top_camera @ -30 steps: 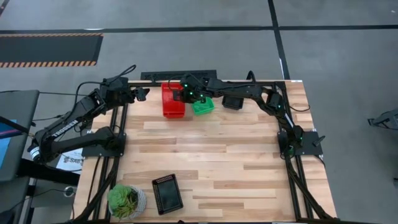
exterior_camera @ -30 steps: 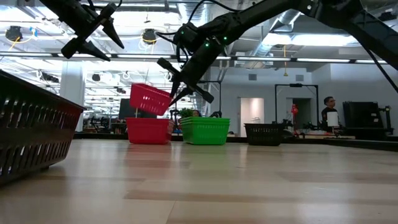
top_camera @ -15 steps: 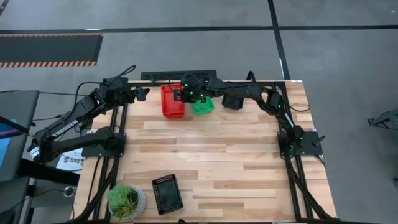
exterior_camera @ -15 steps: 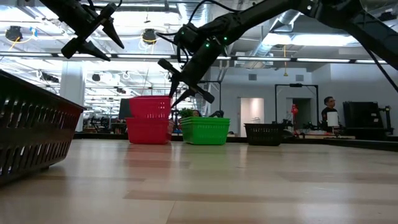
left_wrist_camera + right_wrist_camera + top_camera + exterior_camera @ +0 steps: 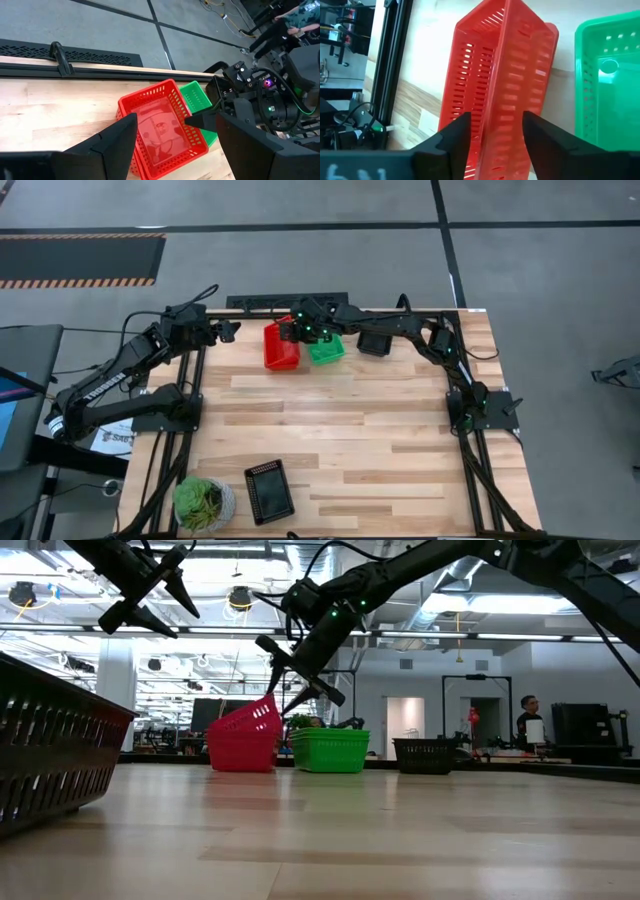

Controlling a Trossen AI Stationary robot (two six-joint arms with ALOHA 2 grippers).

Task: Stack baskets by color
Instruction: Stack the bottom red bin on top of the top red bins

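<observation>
Your right gripper (image 5: 296, 330) sits over the red baskets (image 5: 281, 347) at the far edge of the tabletop (image 5: 340, 440), and its fingers (image 5: 447, 140) stand spread, one on each side of the top basket's rim without pinching it. That basket looks let go: it rests tilted in the red one beneath, one long side riding high and the other sunk, so it has not nested flat. You would judge the drop was made from the near-finger side, which explains why the raised edge is the one between the fingers.

Just beyond the fingers on the other side lies the green stack (image 5: 326, 348), close beside the red one but apart from it, and past that a black basket (image 5: 372, 343). A second black basket (image 5: 269, 490) lies well away at the near edge, next to a potted plant (image 5: 203, 502); it looks unsorted as yet.

Your left gripper (image 5: 226, 331) hangs above the far left corner, fingers parted and empty, watching the red stack from the side.

The tabletop is pale wood planking with a black frame. Behind it lies a large hall with ceiling lights, and a person (image 5: 528, 723) stands far off.
</observation>
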